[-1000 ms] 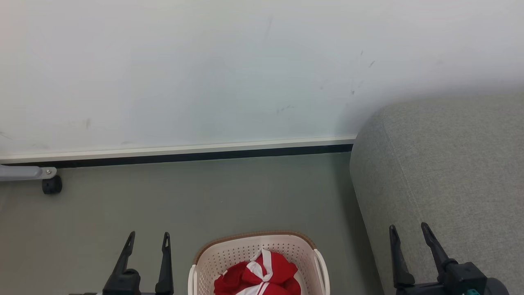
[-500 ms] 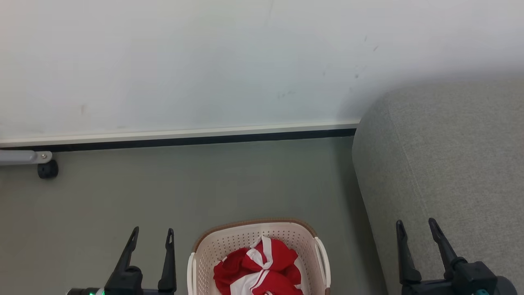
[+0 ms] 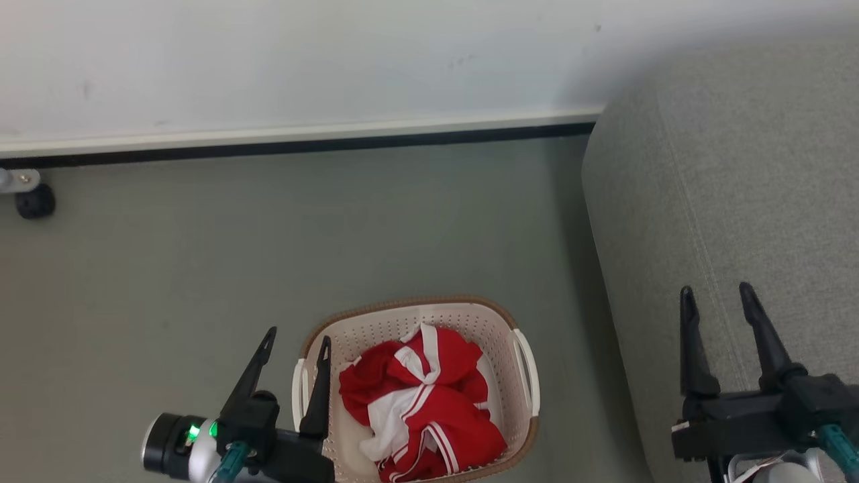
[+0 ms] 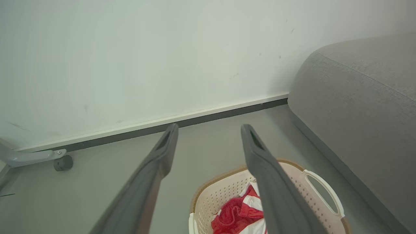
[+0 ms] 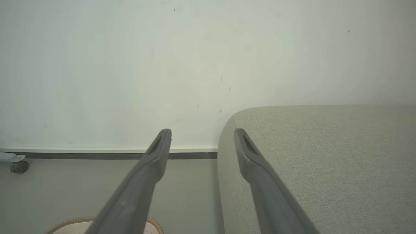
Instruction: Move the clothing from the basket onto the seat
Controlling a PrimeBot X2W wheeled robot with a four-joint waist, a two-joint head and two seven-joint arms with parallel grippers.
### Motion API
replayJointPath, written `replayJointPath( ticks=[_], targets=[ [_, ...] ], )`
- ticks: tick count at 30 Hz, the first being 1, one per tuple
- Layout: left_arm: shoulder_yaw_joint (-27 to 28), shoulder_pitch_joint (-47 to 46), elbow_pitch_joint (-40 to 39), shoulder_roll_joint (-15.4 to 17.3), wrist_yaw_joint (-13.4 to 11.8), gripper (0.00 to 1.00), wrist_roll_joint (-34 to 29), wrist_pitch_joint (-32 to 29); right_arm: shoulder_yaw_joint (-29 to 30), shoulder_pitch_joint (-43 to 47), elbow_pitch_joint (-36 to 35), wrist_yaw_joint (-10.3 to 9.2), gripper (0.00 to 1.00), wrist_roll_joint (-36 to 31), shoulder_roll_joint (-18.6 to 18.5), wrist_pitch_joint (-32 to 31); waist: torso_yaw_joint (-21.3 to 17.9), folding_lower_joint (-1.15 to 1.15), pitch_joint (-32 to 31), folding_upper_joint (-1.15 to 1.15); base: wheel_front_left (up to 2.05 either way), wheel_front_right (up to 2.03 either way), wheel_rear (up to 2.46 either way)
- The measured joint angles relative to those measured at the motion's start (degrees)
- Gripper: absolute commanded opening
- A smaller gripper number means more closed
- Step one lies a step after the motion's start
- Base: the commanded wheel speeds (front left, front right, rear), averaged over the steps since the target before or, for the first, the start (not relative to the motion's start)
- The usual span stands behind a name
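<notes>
left gripper (image 3: 299, 334): fingers are spread wide, nothing is held. It is positioned at the left side of the basket (image 3: 402, 303), tips pointed toward the wall (image 3: 268, 54). In the head view its inner finger is seen overlapping the basket's left rim; contact cannot be told. In the left wrist view the basket is seen under and just right of that finger, below the tips.

clothing (image 3: 429, 396): red with white trim, bunched inside the basket, just right of the left gripper and nearer the robot than its tips. White striped edging is shown on the near folds. In the left wrist view part of it is hidden behind the inner finger.

right gripper (image 3: 715, 288): fingers are spread wide, nothing is held. It is held over the left edge of the seat (image 3: 738, 168); grey fabric is seen stretching ahead and right of it. Height above the fabric cannot be told. In the right wrist view the seat's rounded corner is lined up between the fingers.

The basket is set on the floor (image 3: 201, 268), left of the right gripper, with a strip of floor between basket and seat.

A black caster (image 3: 35, 201) on a grey leg (image 3: 10, 180) is seen far left of the left gripper, by the baseboard (image 3: 302, 134).
</notes>
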State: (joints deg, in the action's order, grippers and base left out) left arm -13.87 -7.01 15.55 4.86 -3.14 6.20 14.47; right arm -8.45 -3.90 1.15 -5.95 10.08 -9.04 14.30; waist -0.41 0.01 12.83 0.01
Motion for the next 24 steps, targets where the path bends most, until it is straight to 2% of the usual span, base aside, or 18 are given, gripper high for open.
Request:
replayJointPath(
  ticks=[13, 24],
  targets=[
    [-6.0, -11.9, 11.1, -1.4, 2.1, 1.00, -3.0, -1.6, 0.7, -7.4, -5.5, 0.42, 1.00, -1.6, -0.8, 0.4, -3.6, 0.01, 10.6, 0.00, 0.00, 0.00, 0.00],
    [-7.9, -20.0, 19.3, -1.7, 2.1, 1.00, -4.5, -4.0, 0.5, -11.0, -11.2, 0.76, 1.00, -2.2, -0.5, 0.4, -7.7, 0.00, 19.8, 0.00, 0.00, 0.00, 0.00]
  ],
)
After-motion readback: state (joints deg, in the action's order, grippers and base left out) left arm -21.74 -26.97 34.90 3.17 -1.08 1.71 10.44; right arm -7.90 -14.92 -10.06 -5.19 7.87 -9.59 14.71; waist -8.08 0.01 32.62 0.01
